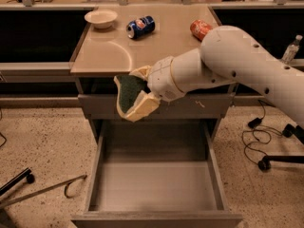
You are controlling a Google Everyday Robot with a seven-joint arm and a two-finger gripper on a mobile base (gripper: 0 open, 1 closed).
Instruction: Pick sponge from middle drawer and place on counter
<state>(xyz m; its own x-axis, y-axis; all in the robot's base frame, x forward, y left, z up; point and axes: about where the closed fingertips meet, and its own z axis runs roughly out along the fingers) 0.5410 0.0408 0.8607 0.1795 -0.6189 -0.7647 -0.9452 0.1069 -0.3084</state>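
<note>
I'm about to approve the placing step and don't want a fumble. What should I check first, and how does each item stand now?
1. Grip: the gripper, above the open middle drawer, is shut on the sponge: ok.
2. Sponge lifted out of that drawer: ok.
3. Sponge over the counter: not ok, it is at the front edge, not above the top.
4. Landing spot: ok, the counter's front is bare; bowl, blue can and red can sit further back.
5. Gap between the arm and the red can: cannot tell.
</note>
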